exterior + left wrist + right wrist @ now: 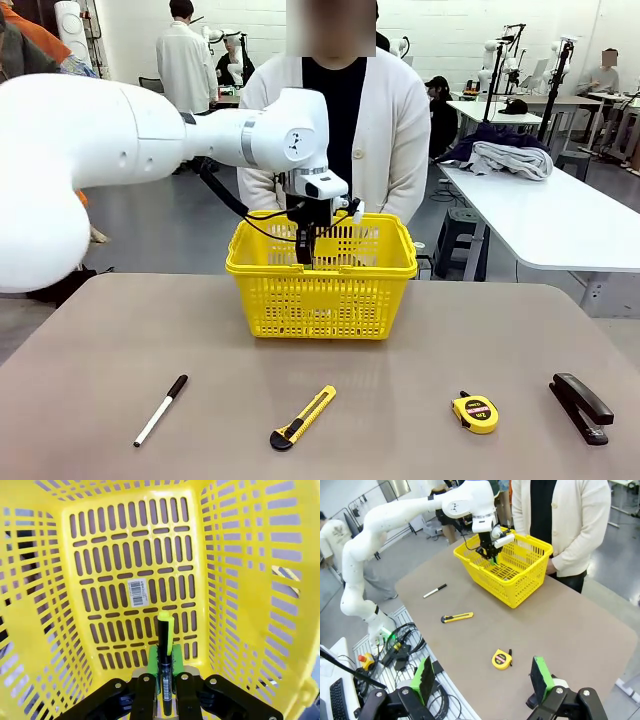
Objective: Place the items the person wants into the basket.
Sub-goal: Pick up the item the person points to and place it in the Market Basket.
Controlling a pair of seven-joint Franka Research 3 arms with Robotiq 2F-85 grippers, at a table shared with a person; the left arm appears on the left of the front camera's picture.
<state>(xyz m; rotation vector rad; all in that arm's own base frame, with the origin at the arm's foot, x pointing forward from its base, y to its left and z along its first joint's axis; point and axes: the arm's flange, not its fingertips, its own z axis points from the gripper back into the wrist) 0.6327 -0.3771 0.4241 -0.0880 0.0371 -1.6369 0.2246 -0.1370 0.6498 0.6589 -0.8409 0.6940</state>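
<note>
1. Left gripper [164, 675] clamped shut on the pen [165, 630]; the pen's long axis runs straight ahead from the jaws.
2. Basket [125, 550] floor lies directly beyond the pen tip; letting go should land it inside.
3. Right gripper [482, 680] wide open, empty.

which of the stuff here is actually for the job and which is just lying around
For the job:
- yellow basket
- black pen, held inside the basket
- tape measure
- black stapler

Just lying about:
- white marker
- yellow utility knife
</note>
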